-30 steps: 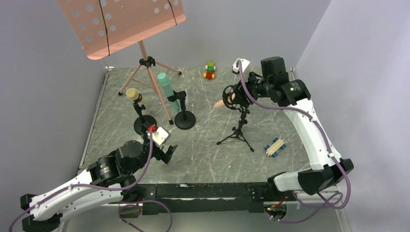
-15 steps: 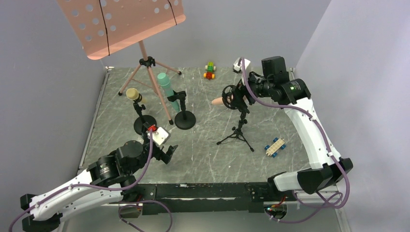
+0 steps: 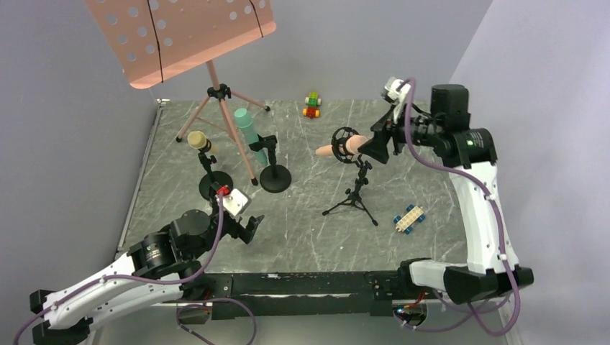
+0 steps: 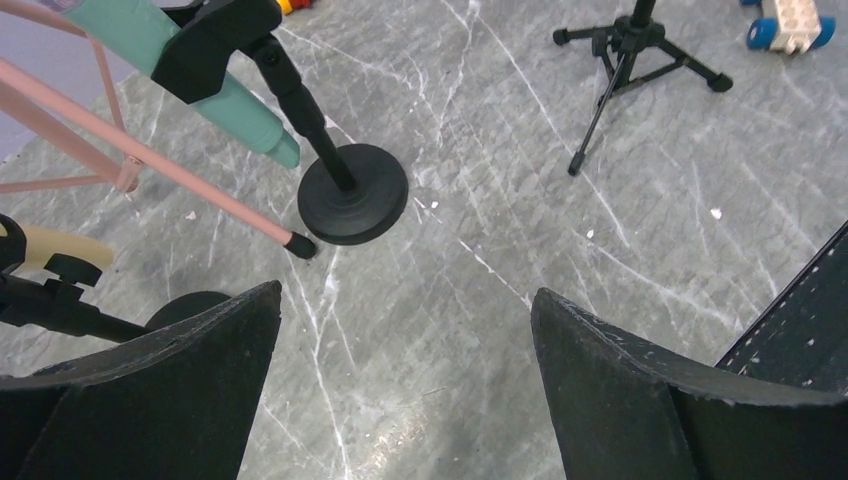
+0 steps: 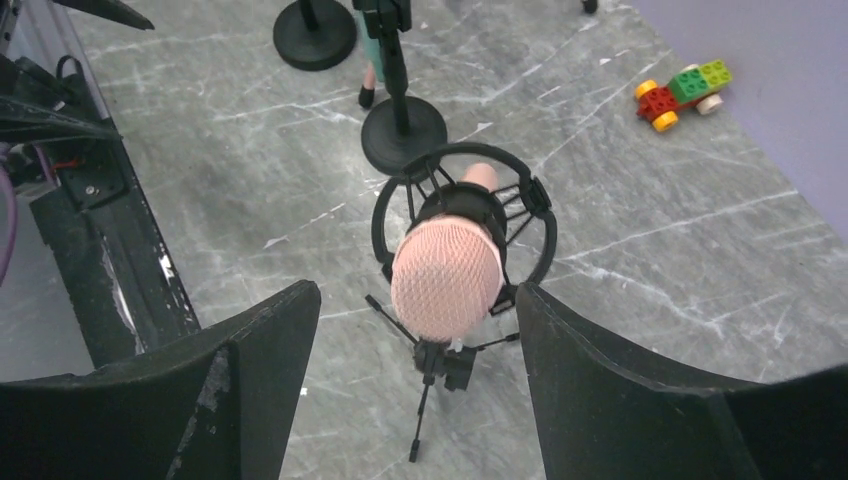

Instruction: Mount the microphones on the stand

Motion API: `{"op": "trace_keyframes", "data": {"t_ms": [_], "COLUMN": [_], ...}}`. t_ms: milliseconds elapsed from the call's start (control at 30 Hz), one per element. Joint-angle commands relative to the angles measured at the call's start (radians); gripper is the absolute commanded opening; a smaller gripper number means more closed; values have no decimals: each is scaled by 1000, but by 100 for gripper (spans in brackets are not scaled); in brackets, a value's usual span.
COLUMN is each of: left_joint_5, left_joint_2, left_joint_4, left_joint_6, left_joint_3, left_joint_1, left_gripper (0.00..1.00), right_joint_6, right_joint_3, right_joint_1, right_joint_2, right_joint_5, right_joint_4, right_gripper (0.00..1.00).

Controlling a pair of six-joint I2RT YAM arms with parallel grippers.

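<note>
A salmon pink microphone [image 3: 332, 150] lies level in the black shock-mount ring of a small tripod stand [image 3: 352, 198]. Its mesh head [image 5: 445, 278] faces my right gripper [image 3: 379, 143], which is open and stands clear of it on the right, holding nothing. In a clip on a round-base stand [image 3: 275, 178] leans the teal-green microphone [image 3: 249, 131]. The pale yellow microphone [image 3: 198, 139] sits on another round-base stand [image 3: 214, 185]. My left gripper [image 4: 405, 300] hovers open and well above bare tabletop, in front of those two stands.
A pink music stand [image 3: 180, 36] on a tripod rises at the back left, one leg reaching down between the two round bases. A red-green toy car [image 3: 312, 104] is at the back, a blue-white one [image 3: 408, 218] right of the tripod. Grey walls enclose the table.
My right gripper opened, let go of the pink microphone and rose, shifting a little to the right. The microphone stays in the shock mount. The left arm barely moved.
</note>
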Motion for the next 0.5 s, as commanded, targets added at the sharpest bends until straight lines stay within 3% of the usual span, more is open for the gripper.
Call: {"op": "trace_keyframes", "data": {"t_ms": [0, 133, 300, 467], "left_joint_5": [-35, -93, 33, 190], "left_joint_2": [-44, -49, 31, 147], "left_joint_4": [16, -15, -64, 1], "left_joint_6": [-79, -170, -240, -310], "left_joint_3": [24, 88, 268, 328], "left_joint_1": [4, 20, 62, 71], "left_gripper": [99, 99, 99, 99], "right_joint_6": [14, 30, 75, 108], "right_joint_3": [-70, -226, -441, -553], "right_joint_1": [-101, -240, -312, -379], "right_joint_2": [-106, -233, -398, -455], "right_joint_5": [-130, -197, -192, -138], "right_joint_4": [60, 155, 290, 334], "right_gripper": [77, 84, 93, 96]}}
